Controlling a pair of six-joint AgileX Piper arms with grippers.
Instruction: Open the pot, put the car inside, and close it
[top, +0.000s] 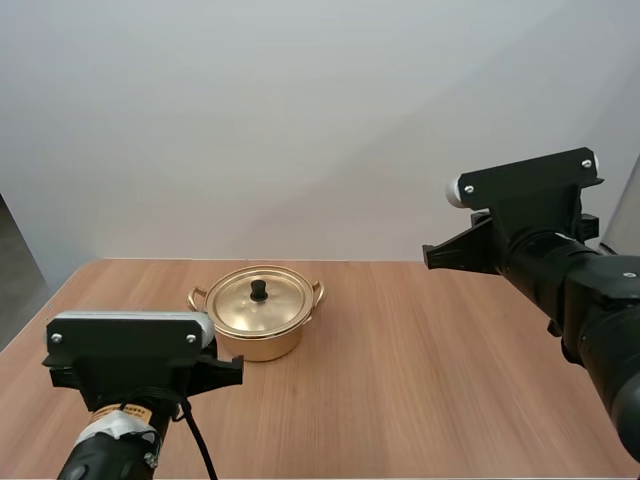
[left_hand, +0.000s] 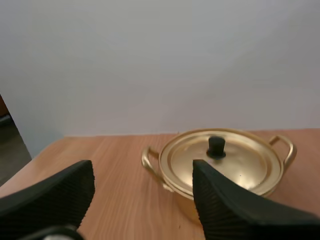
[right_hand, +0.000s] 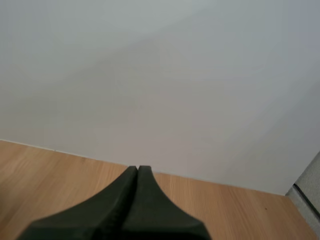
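left arm: black; white wrist band with a yellow printed label.
left wrist plate: black, flat, two silver screws.
right arm: black, rounded segments.
right wrist plate: black, two silver screws.
left gripper fingers: black, ribbed inner faces.
right gripper: matte black.

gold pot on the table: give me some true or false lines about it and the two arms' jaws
1. The round gold metal pot stands on the wooden table. True.
2. Its gold lid lies on the table beside it. False: the lid sits on the pot, with its black knob up.
3. The left jaws stand open, facing the pot. True.
4. The right jaws pinch the knob. False: they lie shut on nothing, off to the pot's right above the table.
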